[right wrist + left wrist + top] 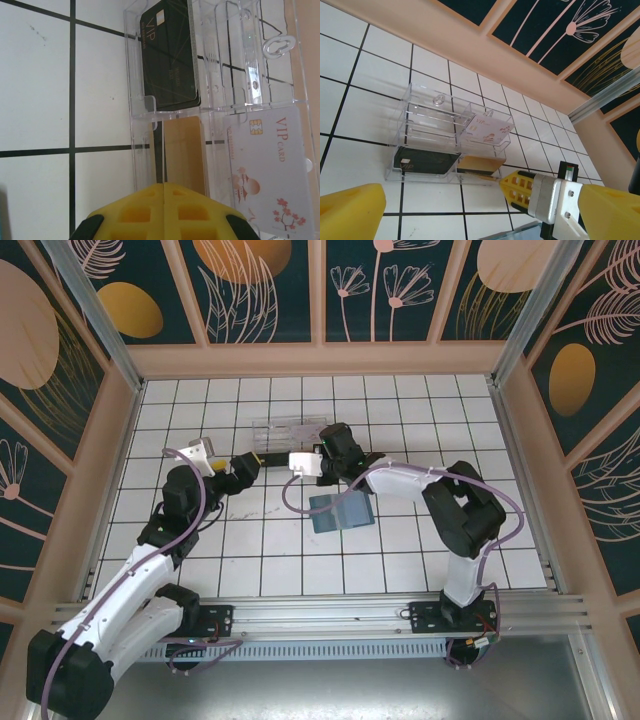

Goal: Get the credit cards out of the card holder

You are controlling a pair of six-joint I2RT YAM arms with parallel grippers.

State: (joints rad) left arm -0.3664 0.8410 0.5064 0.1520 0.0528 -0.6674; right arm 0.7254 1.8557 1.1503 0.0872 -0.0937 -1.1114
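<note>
The card holder (340, 511), a dark teal wallet, lies open on the tiles; its edge shows low in the left wrist view (520, 232). Behind it stands a clear compartment box (290, 430) holding a black VIP card (170, 60), a white VIP card (270, 170) and a gold card (185, 150). My right gripper (164, 187) is shut at the box's near edge, and the gold card (480, 164) runs tilted from its slot into the yellow tips (507, 186). My left gripper (480, 212) hovers wide open just left of the right one (322, 445), holding nothing.
The white tiled floor (250, 540) is fenced by tall wooden-framed walls (320, 360) at the back and both sides. The box sits near the back wall. A metal rail (320, 615) with both arm bases runs along the near edge.
</note>
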